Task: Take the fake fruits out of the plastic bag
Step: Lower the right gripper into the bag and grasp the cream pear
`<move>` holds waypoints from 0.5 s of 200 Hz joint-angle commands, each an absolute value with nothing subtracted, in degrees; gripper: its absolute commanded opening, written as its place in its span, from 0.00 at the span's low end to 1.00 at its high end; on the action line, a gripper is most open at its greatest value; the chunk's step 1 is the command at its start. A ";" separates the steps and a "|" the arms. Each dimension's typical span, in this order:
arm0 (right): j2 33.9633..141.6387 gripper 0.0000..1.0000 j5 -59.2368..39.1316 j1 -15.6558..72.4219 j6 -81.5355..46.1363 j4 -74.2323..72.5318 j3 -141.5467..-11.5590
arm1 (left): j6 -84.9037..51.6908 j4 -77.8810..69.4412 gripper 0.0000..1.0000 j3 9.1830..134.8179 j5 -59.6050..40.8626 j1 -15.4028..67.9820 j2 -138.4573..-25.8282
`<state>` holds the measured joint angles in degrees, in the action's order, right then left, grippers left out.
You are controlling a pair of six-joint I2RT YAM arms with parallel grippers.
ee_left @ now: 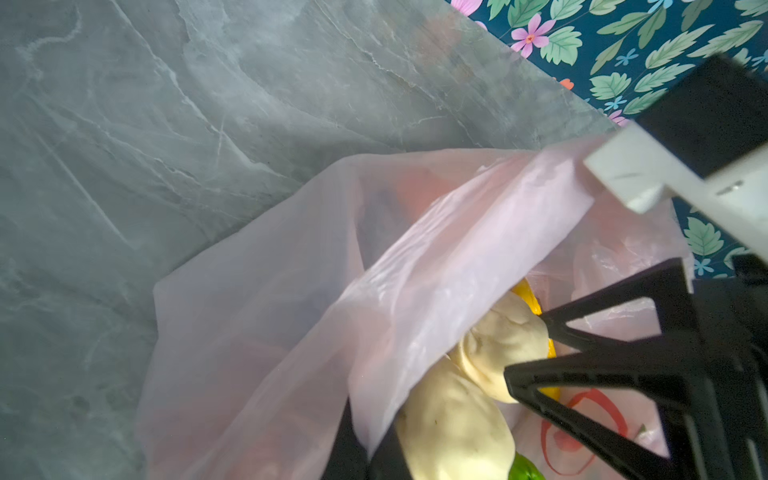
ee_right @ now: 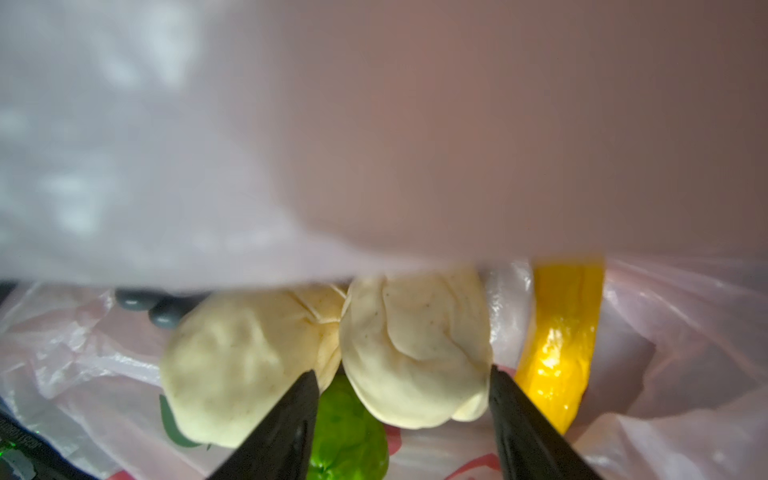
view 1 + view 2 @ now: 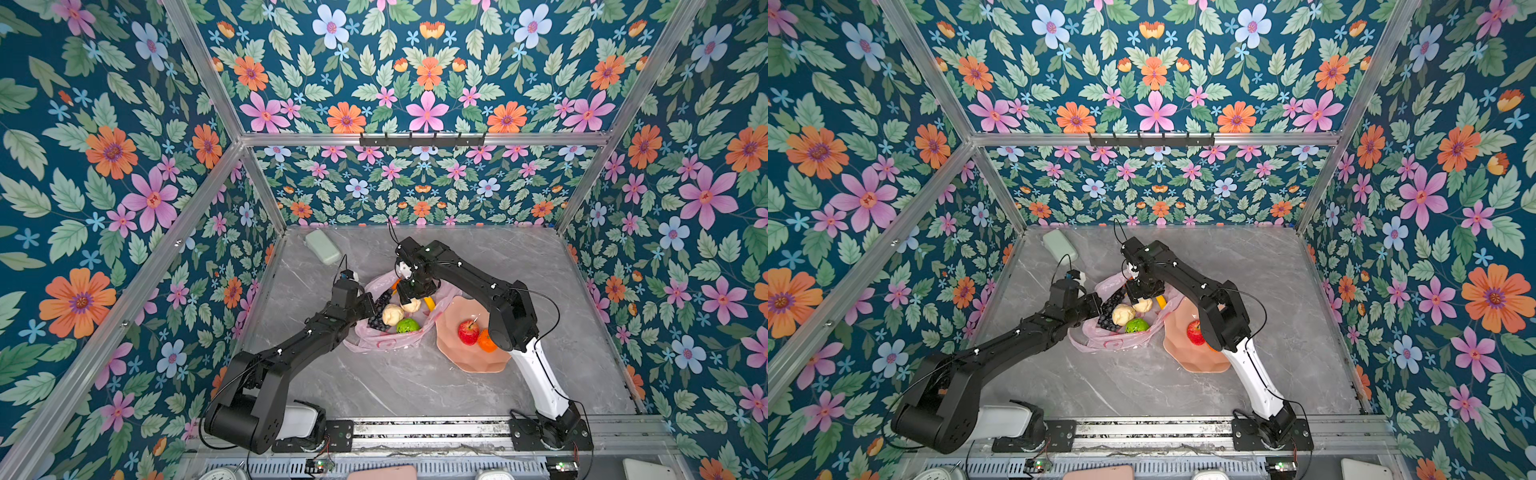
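Note:
The pink plastic bag (image 3: 390,343) lies open mid-table. My left gripper (image 1: 370,453) is shut on its rim film and holds the mouth up. Inside lie fake fruits: dark grapes (image 3: 380,311), two cream lumpy pieces (image 3: 392,314) (image 2: 415,353), a bumpy green fruit (image 3: 408,326) and a yellow banana (image 2: 561,345). My right gripper (image 2: 402,370) reaches into the bag, open. Its fingers straddle the cream piece next to the banana, with a small gap on one side. A red apple (image 3: 468,331) and an orange (image 3: 485,340) sit in the peach bowl (image 3: 457,357).
The bowl stands right of the bag, under my right arm. A pale green box (image 3: 323,247) lies at the back left of the grey marble table (image 3: 415,382). Flowered walls close in three sides.

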<state>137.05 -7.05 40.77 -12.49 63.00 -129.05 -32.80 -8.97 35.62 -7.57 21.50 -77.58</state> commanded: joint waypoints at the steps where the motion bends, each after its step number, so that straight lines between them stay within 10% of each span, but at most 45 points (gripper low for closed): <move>1: 139.69 0.67 -5.55 40.27 -13.10 68.31 -134.05 | -32.12 -8.35 0.00 35.82 -7.01 21.49 -76.82; 100: 145.66 0.71 -9.36 39.29 -9.50 69.42 -142.39 | -32.43 -8.53 0.00 35.35 -7.24 21.55 -76.85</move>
